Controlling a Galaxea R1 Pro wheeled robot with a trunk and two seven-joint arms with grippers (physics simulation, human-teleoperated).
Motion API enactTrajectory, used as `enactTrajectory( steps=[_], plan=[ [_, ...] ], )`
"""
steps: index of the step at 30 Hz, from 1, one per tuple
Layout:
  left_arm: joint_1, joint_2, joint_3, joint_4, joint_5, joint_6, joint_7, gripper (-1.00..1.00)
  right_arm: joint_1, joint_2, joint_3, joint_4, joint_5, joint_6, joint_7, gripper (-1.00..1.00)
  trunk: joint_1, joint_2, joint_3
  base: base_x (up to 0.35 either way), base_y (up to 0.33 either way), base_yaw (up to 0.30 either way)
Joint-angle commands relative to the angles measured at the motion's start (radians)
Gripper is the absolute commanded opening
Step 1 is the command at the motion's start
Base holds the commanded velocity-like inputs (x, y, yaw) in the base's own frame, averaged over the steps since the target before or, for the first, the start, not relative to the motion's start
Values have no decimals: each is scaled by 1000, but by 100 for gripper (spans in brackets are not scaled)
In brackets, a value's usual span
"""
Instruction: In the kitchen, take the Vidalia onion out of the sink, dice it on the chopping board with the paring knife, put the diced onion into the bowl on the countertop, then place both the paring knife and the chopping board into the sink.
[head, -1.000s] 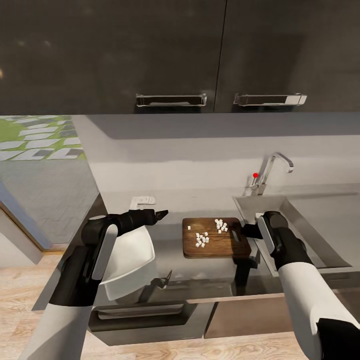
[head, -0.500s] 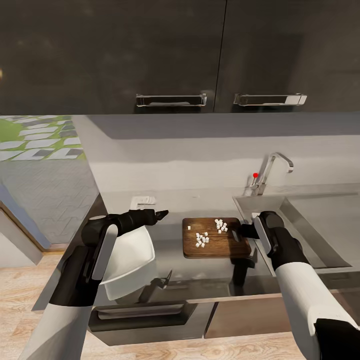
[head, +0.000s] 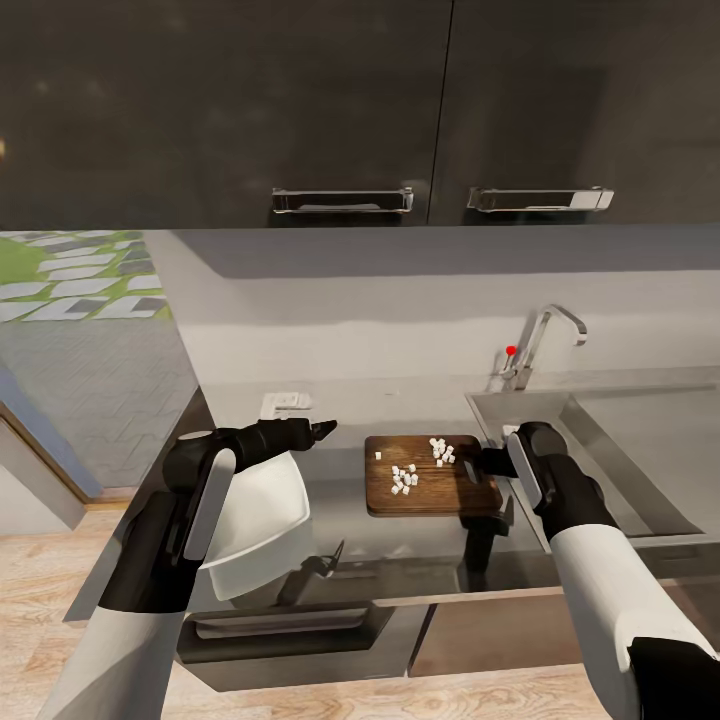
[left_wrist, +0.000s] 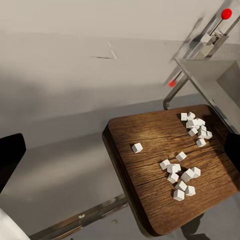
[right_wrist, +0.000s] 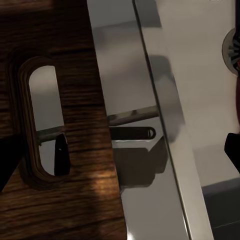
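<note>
We're parked at the countertop (head: 340, 545), and the chopping board (head: 430, 480) sits in the middle of the head frame with the diced onion (head: 405, 479) scattered on it: one loose cube toward its left, a clump in the middle, another clump near the upper right corner. From the left wrist camera the same white cubes (left_wrist: 181, 176) show up nicely on the dark wood (left_wrist: 150, 150). The white bowl (head: 262, 520) is lower left in the head frame, right under our left arm, apart from the board.

Our left gripper (head: 325, 430) hangs above the counter between bowl and board, holding nothing as far as we can see; whether its tips are spread or closed, we honestly can't tell. Our right gripper (head: 482, 464) is down at the board's right edge, by the oval handle slot (right_wrist: 45, 122), which the right wrist view shows up close. Its fingers look spread wide there, one dark tip (right_wrist: 10, 160) over the wood and the other (right_wrist: 234, 150) over the sink (right_wrist: 200, 75).

The tap (head: 545, 340) with its red knob (head: 511, 351) stands at the back of the basin, right of centre.
</note>
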Motion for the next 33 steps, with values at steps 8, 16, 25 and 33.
enactTrajectory(
  steps=[8,16,25,33],
  plan=[
    [-1,0,1,-1,-2,5,-4,100,-1,0,2,-10,-8,3,-8,100,1,-2,-2,0,0,1],
    [-1,0,3,-1,-2,5,-4,100,-1,0,2,-12,-8,3,-8,100,1,-2,-2,0,-52,80],
    [-1,0,4,-1,-2,5,-4,100,-1,0,2,-12,-8,3,-8,100,1,-2,-2,0,-24,11],
    [-1,0,4,-1,-1,5,-4,100,-1,0,3,-12,-8,3,-9,100,1,-2,-2,0,-51,0]
  ],
)
